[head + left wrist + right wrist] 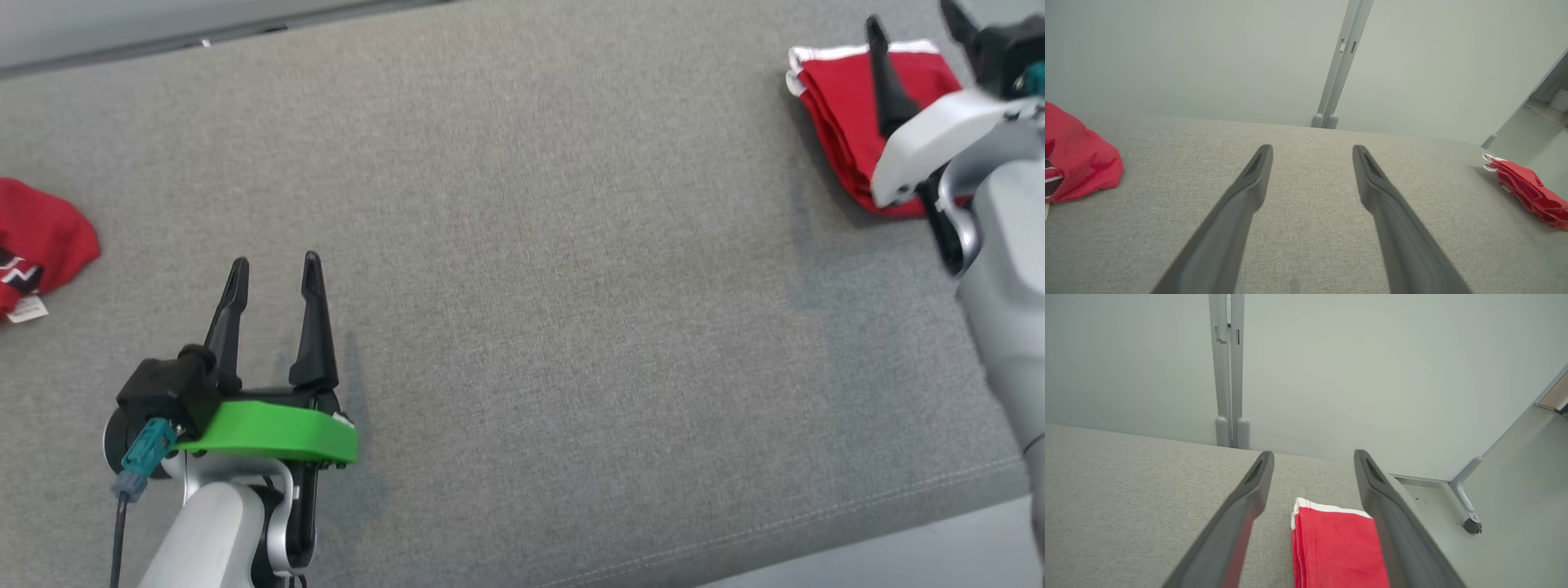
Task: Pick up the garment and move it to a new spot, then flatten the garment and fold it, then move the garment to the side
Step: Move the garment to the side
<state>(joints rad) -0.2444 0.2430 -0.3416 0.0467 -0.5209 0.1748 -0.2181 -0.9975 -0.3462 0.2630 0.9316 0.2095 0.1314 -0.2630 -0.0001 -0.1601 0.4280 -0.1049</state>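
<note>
A folded red garment (841, 98) with a white edge lies at the far right of the grey fabric surface (555, 245). My right gripper (911, 15) hovers over it, open, fingers apart with nothing between them. In the right wrist view the folded garment (1335, 543) lies below and between the open fingers of that gripper (1313, 453). A second red garment (41, 237), crumpled, with a black and white print, sits at the far left edge. My left gripper (275, 260) stands open at the lower left, over bare fabric, right of the crumpled garment (1077, 159).
A pale wall with a grey post (1229, 375) runs behind the surface. Right of the surface lies grey floor with a caster (1472, 526). The surface's front edge (816, 547) crosses the lower right. The folded garment (1527, 190) lies close to the right edge.
</note>
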